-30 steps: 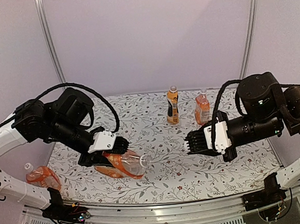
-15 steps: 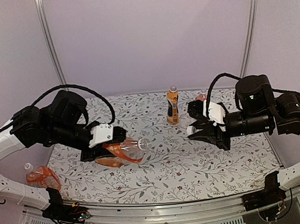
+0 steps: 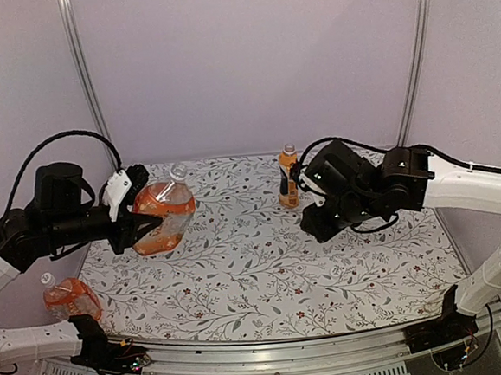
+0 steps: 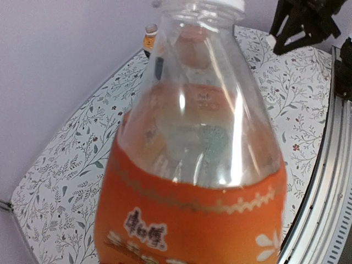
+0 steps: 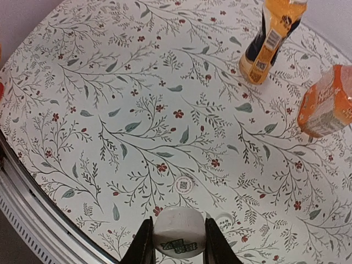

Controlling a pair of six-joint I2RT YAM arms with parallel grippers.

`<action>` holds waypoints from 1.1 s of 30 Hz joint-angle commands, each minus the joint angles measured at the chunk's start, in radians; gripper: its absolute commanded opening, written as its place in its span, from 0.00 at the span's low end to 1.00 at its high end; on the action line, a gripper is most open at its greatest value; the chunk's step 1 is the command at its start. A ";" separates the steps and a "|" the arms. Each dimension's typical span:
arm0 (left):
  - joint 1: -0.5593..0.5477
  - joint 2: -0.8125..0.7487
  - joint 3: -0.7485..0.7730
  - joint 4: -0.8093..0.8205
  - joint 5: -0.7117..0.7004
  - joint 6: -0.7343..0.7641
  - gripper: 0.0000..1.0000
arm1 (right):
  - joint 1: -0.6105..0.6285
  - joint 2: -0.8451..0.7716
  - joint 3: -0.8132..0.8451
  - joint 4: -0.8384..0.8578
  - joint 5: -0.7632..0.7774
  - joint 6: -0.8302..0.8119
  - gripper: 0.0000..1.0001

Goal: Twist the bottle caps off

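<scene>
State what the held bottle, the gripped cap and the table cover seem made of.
Bottle: clear glossy plastic, likely; see-through wall with bright highlights.
Cap: white plastic, fairly matte; smooth moulded top.
Table cover: floral printed sheet, cloth or vinyl, cannot tell.

The left arm reaches in from the bench's left edge with its forearm about level. The left gripper (image 3: 142,224) points right and is clamped on a squat bottle (image 3: 164,213), holding it nearly upright above the bench's left side. The right arm comes in from the right edge, bent toward the middle. The right gripper (image 5: 177,245) points down, its fingers (image 5: 144,243) pinching a white cap (image 5: 177,232).
</scene>
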 commanded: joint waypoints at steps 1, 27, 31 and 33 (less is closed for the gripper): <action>0.091 -0.089 -0.100 0.092 -0.022 -0.175 0.11 | 0.018 0.138 -0.033 -0.151 -0.100 0.353 0.00; 0.137 -0.189 -0.117 0.149 0.233 -0.171 0.13 | 0.147 0.580 0.114 -0.204 -0.249 0.463 0.99; 0.136 -0.183 -0.090 0.124 0.343 -0.142 0.14 | 0.156 0.499 0.258 -0.313 -0.165 0.366 0.99; 0.136 -0.188 -0.088 0.149 0.403 -0.166 0.14 | 0.162 0.422 0.319 -0.311 -0.163 0.219 0.99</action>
